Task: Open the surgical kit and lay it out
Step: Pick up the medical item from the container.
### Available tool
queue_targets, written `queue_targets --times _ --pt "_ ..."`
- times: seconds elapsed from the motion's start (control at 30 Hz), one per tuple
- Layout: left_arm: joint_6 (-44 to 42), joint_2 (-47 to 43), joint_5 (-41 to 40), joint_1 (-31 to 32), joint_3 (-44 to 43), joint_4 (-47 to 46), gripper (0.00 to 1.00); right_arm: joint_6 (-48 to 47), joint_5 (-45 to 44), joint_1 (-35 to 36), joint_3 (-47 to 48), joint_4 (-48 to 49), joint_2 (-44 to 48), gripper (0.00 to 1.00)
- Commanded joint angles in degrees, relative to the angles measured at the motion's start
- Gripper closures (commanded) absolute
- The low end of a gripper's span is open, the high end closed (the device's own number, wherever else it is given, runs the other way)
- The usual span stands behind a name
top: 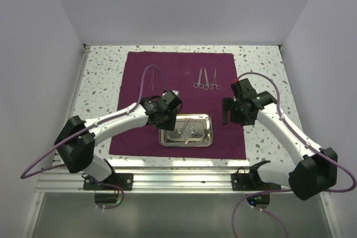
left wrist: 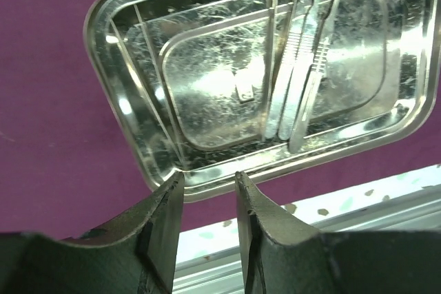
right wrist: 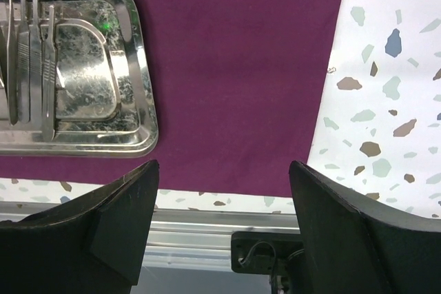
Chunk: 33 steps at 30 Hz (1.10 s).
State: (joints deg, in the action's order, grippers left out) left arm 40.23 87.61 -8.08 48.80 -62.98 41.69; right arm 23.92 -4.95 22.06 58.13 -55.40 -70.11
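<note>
Top external view: cloth wrap [top: 167, 71] spread, forceps [top: 207, 79] laid beyond the tray [top: 202, 133]; left claw [left wrist: 210, 180], narrowly parted, empty, hangs at the tray, likely for its instruments [left wrist: 296, 67]; right claw [right wrist: 224, 170] wide open, empty.

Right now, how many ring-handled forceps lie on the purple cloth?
3: a left forceps, a middle forceps and a right forceps, side by side on the cloth beyond the tray. Others may be hidden.

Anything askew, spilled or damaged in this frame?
Nothing stands out. The maroon cloth lies flat, three ring-handled forceps sit side by side on it, and the steel tray rests square to the cloth with its slim instruments lined up inside. No spill or damage shows.
</note>
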Motion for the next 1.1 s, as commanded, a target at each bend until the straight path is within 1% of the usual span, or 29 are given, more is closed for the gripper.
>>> queue_targets --times 0.0,0.13,0.43,0.8,0.93,1.03,1.07 --pt "3.8 0.5 1.0 1.0 1.2 -3.9 0.61 -1.2 0.6 0.1 -0.7 0.8 1.5 0.20" --pt "4.4 1.6 0.6 1.8 2.1 -3.4 0.62 -0.9 0.1 0.1 -1.1 0.6 2.1 0.20" --pt "5.0 0.5 -1.1 2.1 4.9 -3.6 0.63 -0.3 -0.5 0.0 -1.2 -0.2 3.3 0.20" --pt "4.3 4.2 -0.4 2.0 10.1 -8.7 0.64 0.3 -1.2 0.1 -1.0 -0.9 3.5 0.20" --pt "3.7 6.1 0.1 2.0 10.5 -10.7 0.66 0.5 -1.5 0.2 -0.8 -1.4 3.4 0.20" --pt "3.5 7.4 0.6 2.0 10.6 -11.7 0.68 0.6 -1.8 0.1 -0.6 -1.6 3.4 0.20" --pt "3.2 7.7 0.7 2.0 10.5 -12.0 0.71 0.6 -1.9 0.1 -0.6 -1.7 3.4 0.20"
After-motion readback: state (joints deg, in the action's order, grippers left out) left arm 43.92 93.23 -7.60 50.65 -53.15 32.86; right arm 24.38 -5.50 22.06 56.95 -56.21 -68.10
